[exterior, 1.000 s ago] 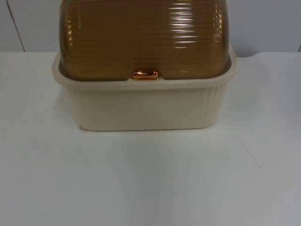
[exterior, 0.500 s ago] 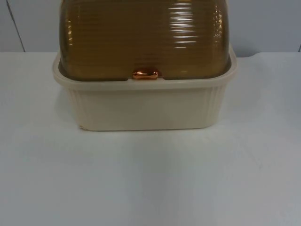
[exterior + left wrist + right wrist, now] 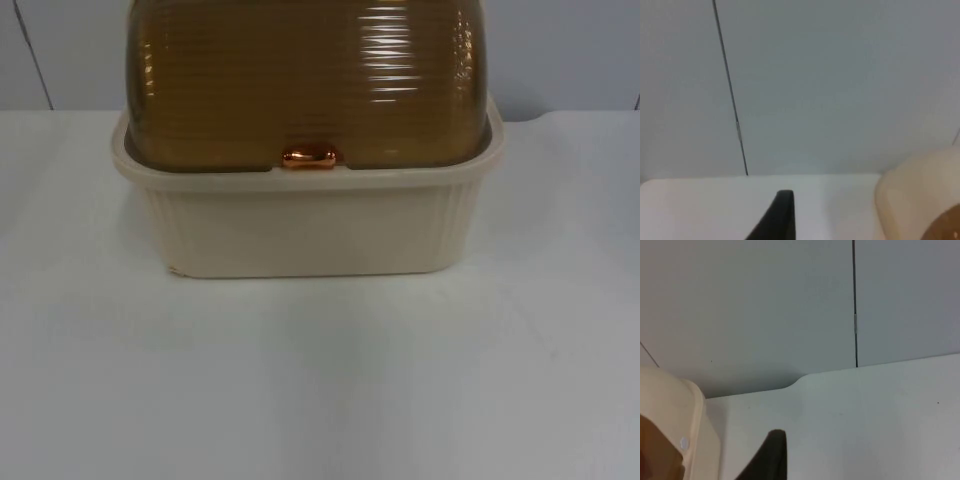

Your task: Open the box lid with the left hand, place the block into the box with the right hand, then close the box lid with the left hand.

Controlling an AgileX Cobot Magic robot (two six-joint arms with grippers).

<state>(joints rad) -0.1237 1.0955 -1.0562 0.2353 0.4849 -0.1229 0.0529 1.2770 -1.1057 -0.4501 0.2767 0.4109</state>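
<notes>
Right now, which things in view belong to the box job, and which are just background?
Job:
- cream box, standing on the table
- brown ribbed lid, down on the box
- copper handle at the lid's front edge
- left gripper fingertip, beside the box
- right gripper fingertip, beside the box

Background:
- white table
- grey partition wall

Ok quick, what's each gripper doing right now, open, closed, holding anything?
Left gripper: cannot be told, beside the box.
Right gripper: cannot be told, nothing seen held.
</notes>
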